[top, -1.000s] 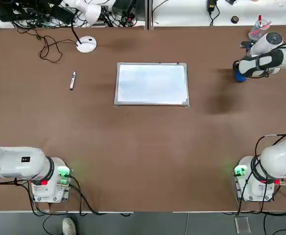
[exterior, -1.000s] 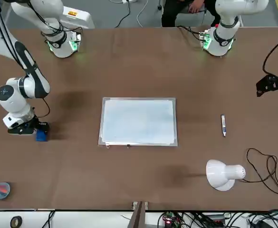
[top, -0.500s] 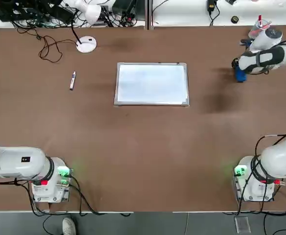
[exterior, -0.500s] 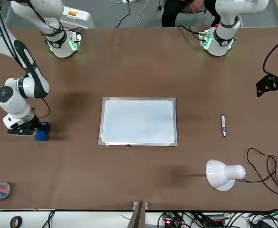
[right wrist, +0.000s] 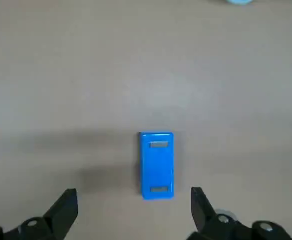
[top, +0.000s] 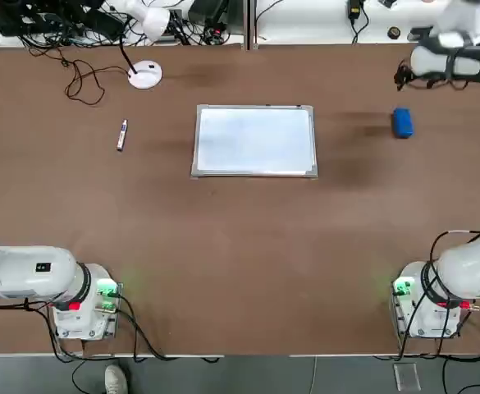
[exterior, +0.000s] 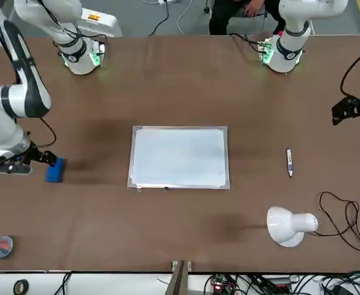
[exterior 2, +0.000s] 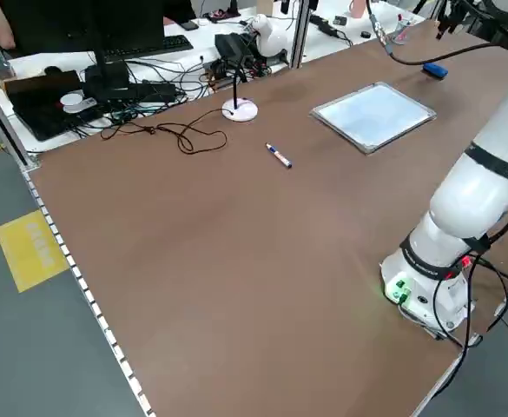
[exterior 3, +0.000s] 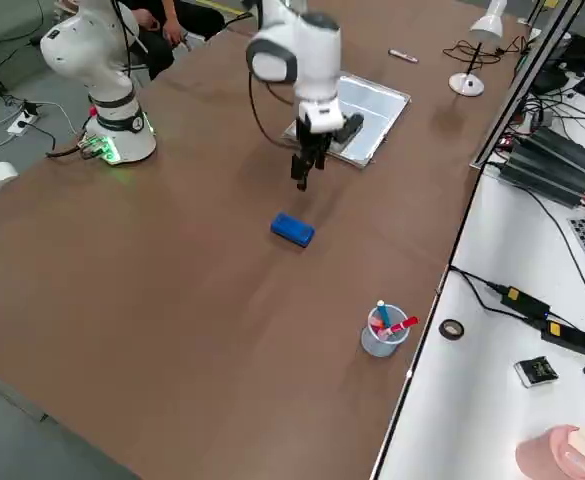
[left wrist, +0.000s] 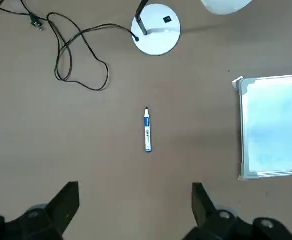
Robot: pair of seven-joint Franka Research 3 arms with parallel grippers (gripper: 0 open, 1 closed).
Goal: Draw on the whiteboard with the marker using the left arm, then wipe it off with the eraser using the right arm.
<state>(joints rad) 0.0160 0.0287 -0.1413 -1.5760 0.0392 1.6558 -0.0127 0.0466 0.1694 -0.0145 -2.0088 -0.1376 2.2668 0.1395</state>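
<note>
my right tool (right wrist: 134, 212) is open, holding nothing, above the table (top: 248, 246); blue eraser (right wrist: 157, 166) looks light, maybe squishy; pinch its long sides

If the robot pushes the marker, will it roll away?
Maybe a little: the marker looks slim and round-sided, and it lies on its side on the bare brown table. It's probably light and stiff, since it looks like a small, straight pen. I can't see anything right beside it that would stop it.
</note>
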